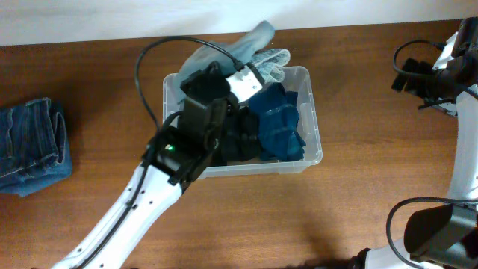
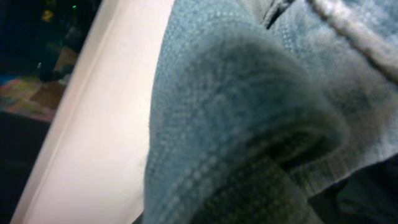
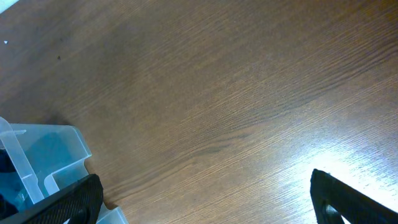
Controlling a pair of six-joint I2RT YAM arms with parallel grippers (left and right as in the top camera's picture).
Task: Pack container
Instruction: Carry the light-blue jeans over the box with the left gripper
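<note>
The clear container [image 1: 316,112] stands mid-table with a dark blue garment [image 1: 280,123] and black clothes [image 1: 239,142] inside. A grey-blue garment [image 1: 258,45] rises over its far rim. My left gripper [image 1: 255,72] reaches across the container to that garment and is shut on it. Its fingers are hidden, and the fabric [image 2: 249,112] fills the left wrist view. My right gripper [image 3: 208,205] hangs open over bare wood with nothing between its fingers. A corner of the container [image 3: 46,155] shows at that view's left edge.
Folded blue jeans [image 1: 33,146] lie at the table's left edge. The right arm [image 1: 437,75] stands at the far right with its cables. A pale flat surface [image 2: 106,124] runs beside the fabric in the left wrist view.
</note>
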